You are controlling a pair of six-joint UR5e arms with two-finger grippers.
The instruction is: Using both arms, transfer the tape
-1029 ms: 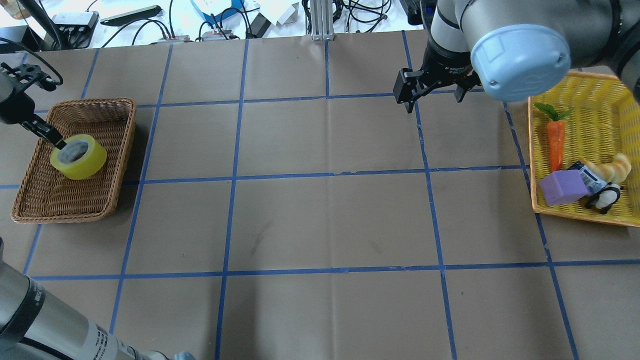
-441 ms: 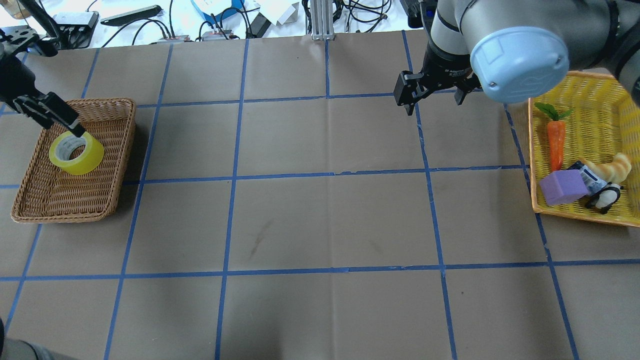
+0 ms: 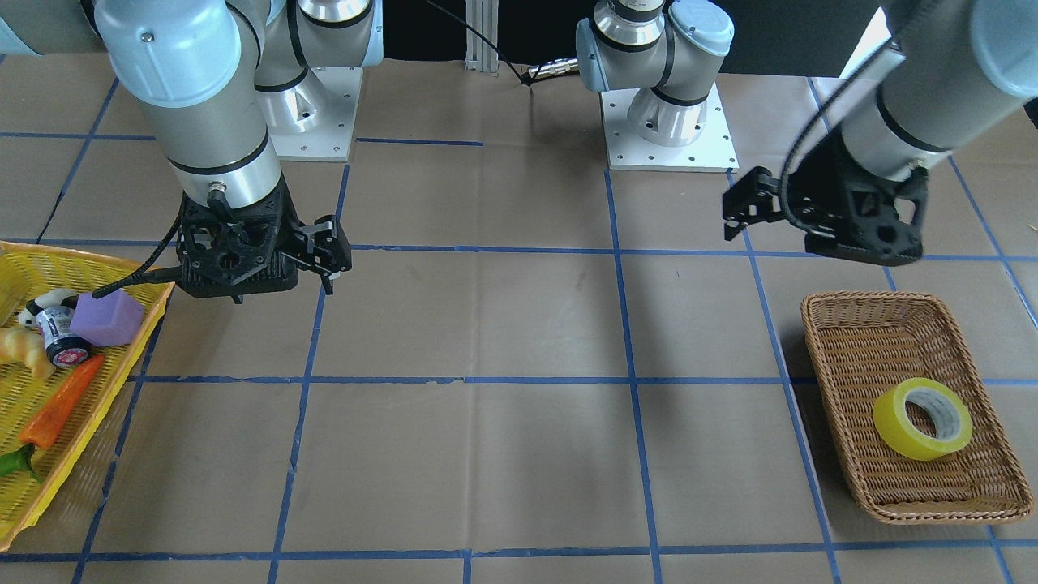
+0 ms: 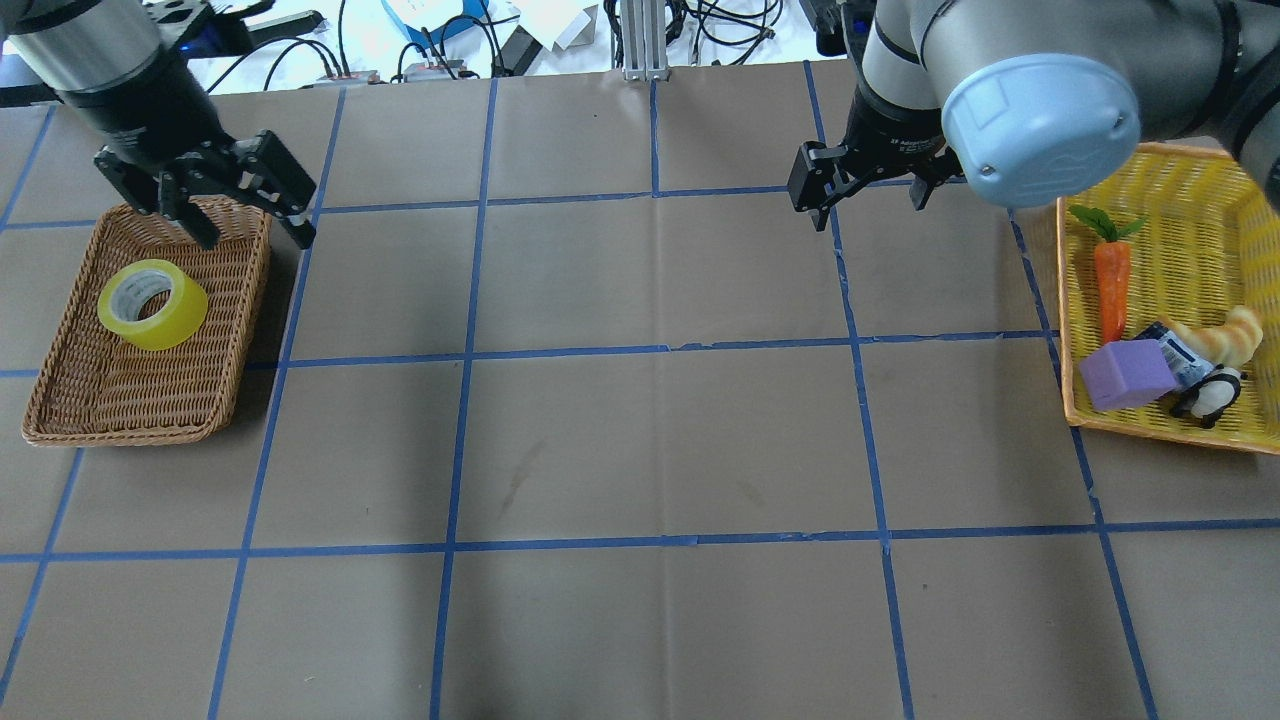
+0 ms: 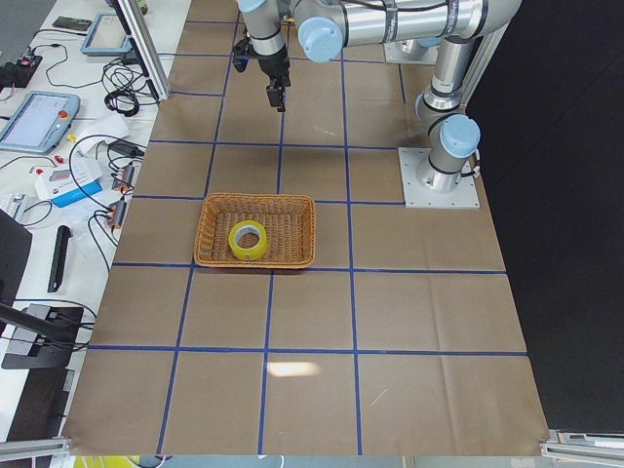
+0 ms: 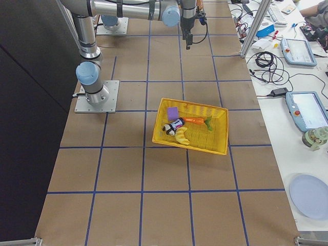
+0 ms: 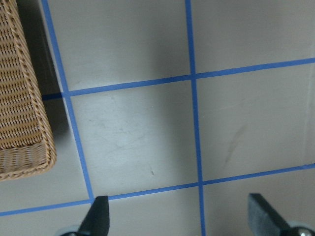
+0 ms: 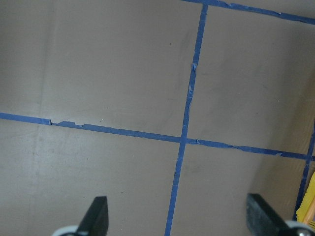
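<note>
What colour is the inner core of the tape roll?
Whitish-grey, inside the yellow tape; the front-facing view shows it best.

I see the bright yellow tape roll (image 4: 152, 305), whitish-grey core showing, lying slightly tilted with its hole up inside the wicker basket (image 4: 130, 400). My left gripper (image 4: 250, 232) hangs raised near the basket, jaws spread. My right gripper (image 4: 865, 205) hangs well apart, jaws spread too.
</note>
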